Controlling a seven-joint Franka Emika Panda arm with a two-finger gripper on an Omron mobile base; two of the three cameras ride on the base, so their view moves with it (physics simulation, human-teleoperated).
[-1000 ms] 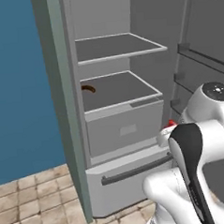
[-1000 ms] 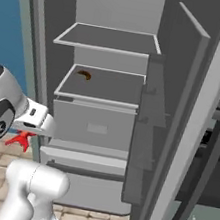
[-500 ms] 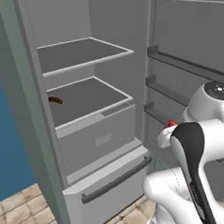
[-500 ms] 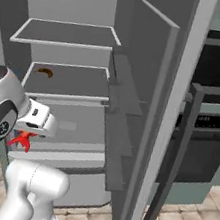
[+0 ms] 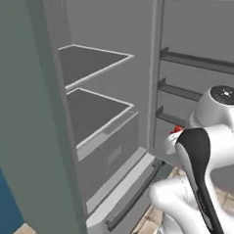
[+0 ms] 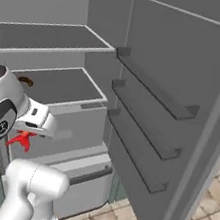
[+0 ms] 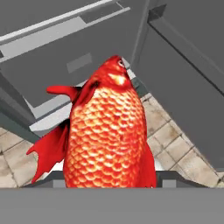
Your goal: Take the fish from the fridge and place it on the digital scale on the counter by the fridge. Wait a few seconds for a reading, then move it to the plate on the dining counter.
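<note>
Setting: tan tiled floor [image 6: 129, 216], grey kitchen interior
Fridge [image 5: 104, 115]: door swung wide, ahead of the gripper; pale shelves, drawer front with dark bar handle [image 5: 136, 196] below
Door racks [image 6: 150, 96]: three, to the gripper's right in the right base view
Gripper [image 6: 26, 136]: clenched around the fish, fingertips hidden under its body
Fish [image 7: 107, 135]: orange-red, scaled, held outside the fridge in front of the drawer, nose pointing away from the hand
Dark brown curved item [image 6: 25, 81]: on the lower shelf, beyond and above the gripper
</note>
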